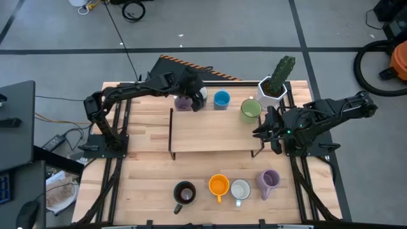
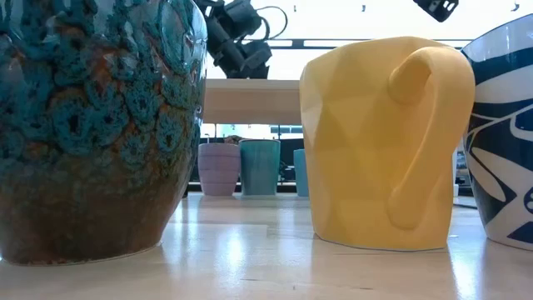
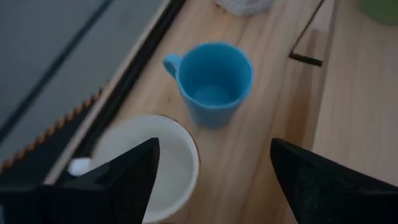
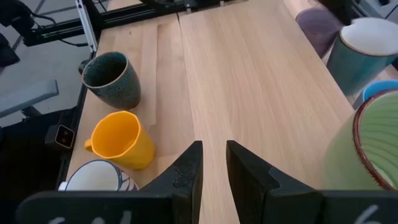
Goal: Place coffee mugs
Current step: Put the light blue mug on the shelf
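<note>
Overhead view: a wooden table carries a low raised shelf across its middle, with a dark robot arm on each side. Along the far edge, behind the shelf, stand a lavender mug, a white mug mostly hidden under the left arm, a blue mug and a green mug, beside a white cactus pot. Along the near edge sit four more: a dark mug, an orange mug, a white patterned mug and a second lavender mug.

The left gripper hangs directly above the white mug's rim, fingers spread wide with nothing between them. Its wrist camera shows the white mug lying toward one finger and not centred in the gap, and the blue mug just beyond it, handle pointing away toward the table edge. Both mugs stand upright, so any grasp would likely come down vertically over a rim, and the left arm is clearly the nearer one.

The right gripper waits over the shelf's right end, near the green mug, fingers narrowly parted and holding nothing.
</note>
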Controlling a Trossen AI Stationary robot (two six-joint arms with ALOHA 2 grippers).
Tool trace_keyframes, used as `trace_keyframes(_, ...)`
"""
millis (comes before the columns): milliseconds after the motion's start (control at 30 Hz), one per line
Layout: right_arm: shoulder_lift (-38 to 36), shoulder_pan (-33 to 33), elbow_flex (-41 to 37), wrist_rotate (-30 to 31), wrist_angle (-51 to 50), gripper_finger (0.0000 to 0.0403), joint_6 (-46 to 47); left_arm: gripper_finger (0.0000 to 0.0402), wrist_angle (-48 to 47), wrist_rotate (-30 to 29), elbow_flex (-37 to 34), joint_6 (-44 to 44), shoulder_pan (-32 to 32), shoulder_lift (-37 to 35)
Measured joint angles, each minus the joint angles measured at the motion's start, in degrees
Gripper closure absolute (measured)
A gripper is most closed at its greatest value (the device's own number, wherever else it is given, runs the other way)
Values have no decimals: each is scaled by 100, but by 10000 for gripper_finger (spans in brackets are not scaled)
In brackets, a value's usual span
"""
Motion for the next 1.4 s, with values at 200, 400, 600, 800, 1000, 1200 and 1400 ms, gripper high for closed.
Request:
trace_keyframes(200, 1, 2, 0, 0, 89, 325, -238, 104, -532, -40, 427, 262, 98, 132)
trace_keyframes(400, 2, 2, -2, 2, 171, 325, -340, 110, -1180, 0, 895, 557, 210, 764)
trace_keyframes(600, 2, 80, -2, -2, 180, 325, -423, 111, -1672, -104, 1249, 1319, 149, 1068)
trace_keyframes(800, 2, 154, -2, -2, 180, 325, -452, 111, -1533, -237, 1263, 1944, 129, 1156)
trace_keyframes(1000, 0, 188, -2, 1, 182, 325, -351, 111, -1544, -235, 1257, 1970, 124, 1480)
trace_keyframes(1200, 1, 188, -2, -1, 196, 325, -280, 111, -1578, -237, 1268, 1919, 116, 1672)
trace_keyframes(1400, 0, 188, -2, -2, 210, 325, -274, 111, -1703, -276, 1267, 1896, 106, 1660)
